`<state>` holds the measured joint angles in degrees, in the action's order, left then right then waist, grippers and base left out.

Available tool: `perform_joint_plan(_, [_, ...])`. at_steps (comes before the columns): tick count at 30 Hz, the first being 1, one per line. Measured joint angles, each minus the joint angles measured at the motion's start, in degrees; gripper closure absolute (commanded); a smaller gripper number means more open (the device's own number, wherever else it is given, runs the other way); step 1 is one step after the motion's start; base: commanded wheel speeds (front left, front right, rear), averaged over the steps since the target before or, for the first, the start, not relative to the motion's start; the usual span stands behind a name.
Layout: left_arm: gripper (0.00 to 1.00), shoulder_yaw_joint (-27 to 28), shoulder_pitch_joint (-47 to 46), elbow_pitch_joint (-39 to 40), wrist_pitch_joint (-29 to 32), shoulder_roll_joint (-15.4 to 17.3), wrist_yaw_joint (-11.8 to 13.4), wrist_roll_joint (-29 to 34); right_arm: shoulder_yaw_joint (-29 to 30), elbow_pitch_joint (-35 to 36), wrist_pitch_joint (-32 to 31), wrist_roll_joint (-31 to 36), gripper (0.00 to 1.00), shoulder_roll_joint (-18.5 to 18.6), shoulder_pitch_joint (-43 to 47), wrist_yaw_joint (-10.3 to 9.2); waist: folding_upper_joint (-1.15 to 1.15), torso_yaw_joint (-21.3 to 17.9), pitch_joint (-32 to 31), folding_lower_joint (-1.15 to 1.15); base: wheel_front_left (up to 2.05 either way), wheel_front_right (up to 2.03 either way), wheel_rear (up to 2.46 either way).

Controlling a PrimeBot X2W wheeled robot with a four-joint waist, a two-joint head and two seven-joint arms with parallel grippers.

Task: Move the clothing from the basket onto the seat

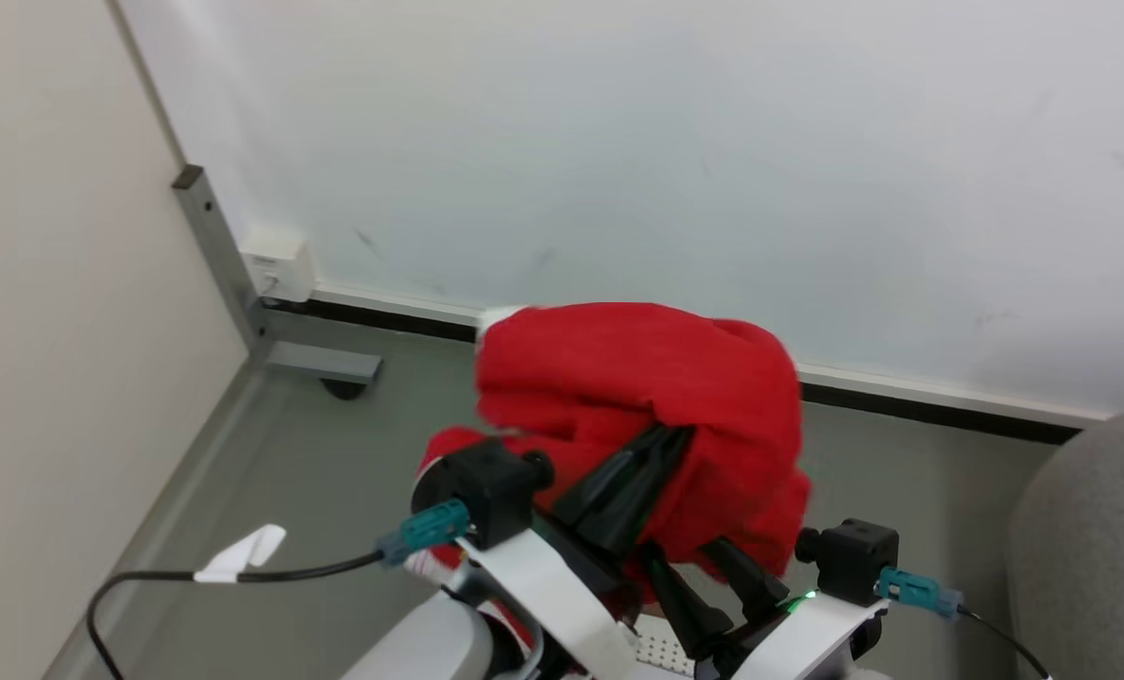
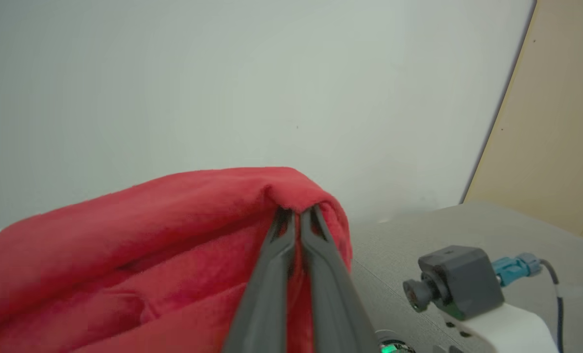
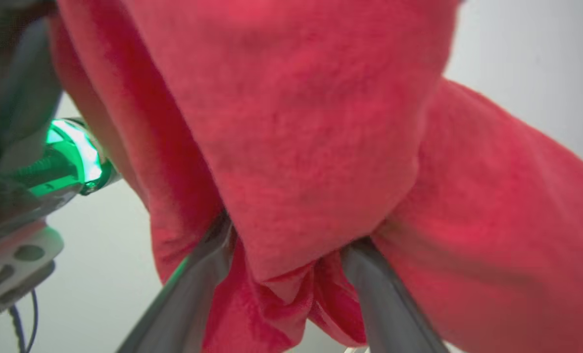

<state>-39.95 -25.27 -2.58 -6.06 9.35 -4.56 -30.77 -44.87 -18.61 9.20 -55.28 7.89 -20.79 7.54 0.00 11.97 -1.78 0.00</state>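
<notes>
Clothing [image 1: 638, 378], seemingly light and limp, hangs from the left tool [image 2: 296, 211], pinched shut on its top fold. Right tool [image 1: 685, 552] gapes beneath, at 6 o'clock.

A plain white painted wall [image 1: 675, 142] stands beyond the tips of the left fingers [image 1: 619, 491]. Along its base, past the fingertips, runs a white skirting strip [image 1: 902, 387] with a black band under it. Well to the left of the fingers and farther out, a slim grey metal post [image 1: 217, 246] rises at the corner. Its flat grey foot [image 1: 321, 362] lies on the floor, with a dark castor [image 1: 343, 387] beneath. Just beside the post, a small white plastic socket box [image 1: 279, 264] sits on the wall. A smooth grey-green floor [image 1: 335, 491] spreads to the left of the fingers. A beige wall panel [image 1: 52, 331] closes the far left. In the left wrist view another panel stands up and to the right of the fingers.
</notes>
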Motion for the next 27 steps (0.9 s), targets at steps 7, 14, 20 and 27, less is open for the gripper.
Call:
perform_joint_plan(7, [1.00, -2.86, 0.18, -0.99, 0.99, -0.81, -0.80, -1.18, -3.78, -1.88, 4.17, -0.76, 0.00, 1.63, -2.94, 0.01, 0.00, 3.84, -1.20, 0.00, 0.00, 0.00, 0.00])
perform_joint_plan(14, [1.00, -2.92, 1.75, -1.87, 0.99, -0.43, -0.59, -2.18, -3.05, -3.92, 5.59, 2.53, 0.00, 2.14, -3.53, 0.01, 0.00, 5.08, -2.38, 0.00, 0.00, 0.00, 0.00])
perform_joint_plan(20, [1.00, -2.56, 2.47, -1.86, 0.89, 0.22, 0.08, -2.56, -2.99, -2.98, 5.76, 5.27, 1.00, 1.92, -3.51, 0.00, 0.00, 4.04, -2.08, 0.00, 0.00, 0.00, 0.00])
perform_joint_plan(27, [1.00, -0.65, 3.31, -3.15, -0.08, 0.97, 1.69, -3.12, -3.25, -0.70, 5.76, 7.15, 1.00, 2.98, -2.63, 0.01, 0.00, 2.69, -1.38, 0.00, 0.00, 0.00, 0.00])
